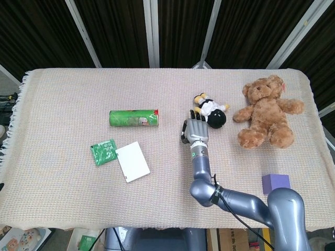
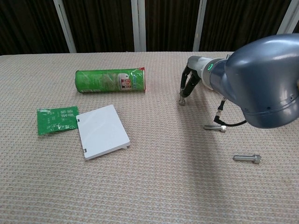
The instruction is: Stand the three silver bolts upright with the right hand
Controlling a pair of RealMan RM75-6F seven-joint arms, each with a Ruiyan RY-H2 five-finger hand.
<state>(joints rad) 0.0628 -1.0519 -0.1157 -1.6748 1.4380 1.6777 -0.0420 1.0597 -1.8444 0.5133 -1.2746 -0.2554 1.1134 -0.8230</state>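
Woven beige cloth (image 1: 68, 99) covers the whole table, with dark slatted panels behind it. On that cloth, in the chest view, one silver bolt (image 2: 182, 97) stands nearly upright under the right hand (image 2: 190, 82), its head on the fabric and its shank pinched between the fingers (image 2: 185, 80); the head view shows the same hand (image 1: 195, 129) from above, palm down with its fingers pointing away from the robot, and the bolt itself is hidden beneath it. A second bolt (image 2: 215, 128) lies flat nearer the robot, just beside a black cable hanging from the arm, and a third bolt (image 2: 246, 158) lies flat nearer still and further right, well apart from the hand. The left hand shows in neither view. Just beyond the right hand's fingertips lies a small black, white and yellow plush toy (image 1: 210, 110), and to its right sits a brown teddy bear (image 1: 267, 111). A purple block (image 1: 275, 183) rests near the table's near right edge. Left of the hand, a green cylindrical can (image 1: 134, 118) lies on its side; nearer the robot a white card (image 1: 132, 161) lies flat, touching a green packet (image 1: 103, 151) at its left.
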